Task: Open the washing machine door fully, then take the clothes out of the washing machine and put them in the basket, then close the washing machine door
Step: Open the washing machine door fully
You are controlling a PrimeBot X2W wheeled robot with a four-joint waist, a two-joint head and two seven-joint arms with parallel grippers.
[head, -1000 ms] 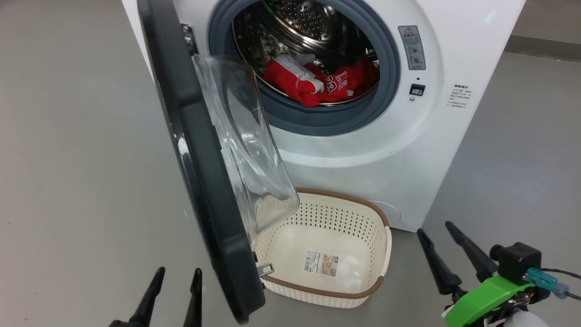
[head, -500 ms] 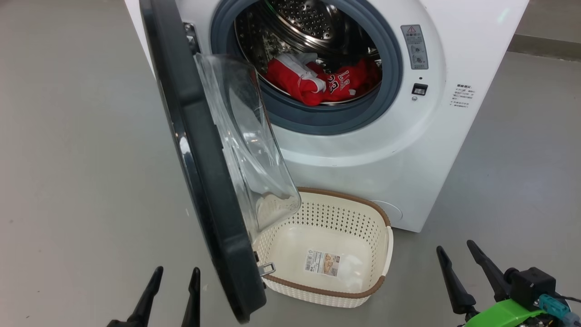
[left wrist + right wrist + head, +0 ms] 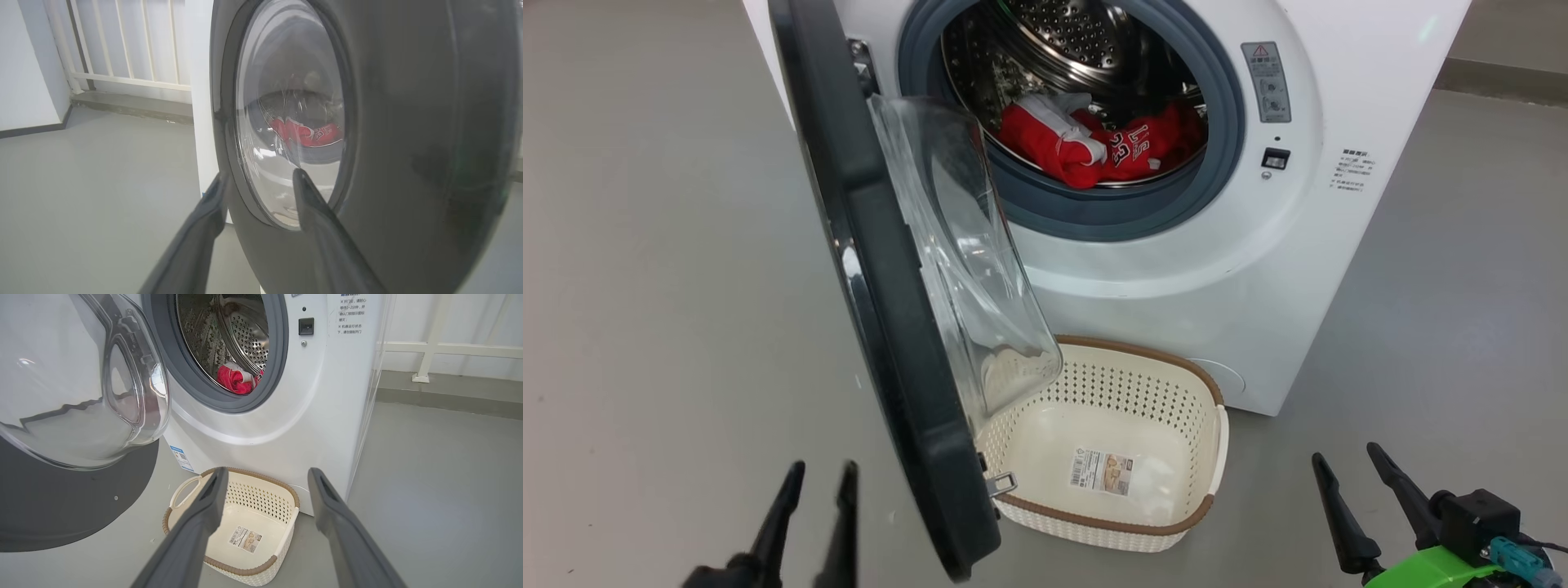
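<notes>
While the door (image 3: 874, 269) stands open and clothes (image 3: 1094, 147) lie in the drum (image 3: 1062, 33), the left gripper (image 3: 825, 467) and right gripper (image 3: 1343, 454) are spread apart, empty.

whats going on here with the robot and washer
A two-armed robot is at the washing machine. The washing machine door stands partway open. The left arm's fingers, spread and holding nothing, are near the door's outer face; the right arm's fingers hang open near the basket. The red clothes lie in the drum; the basket holds just a sticker.
</notes>
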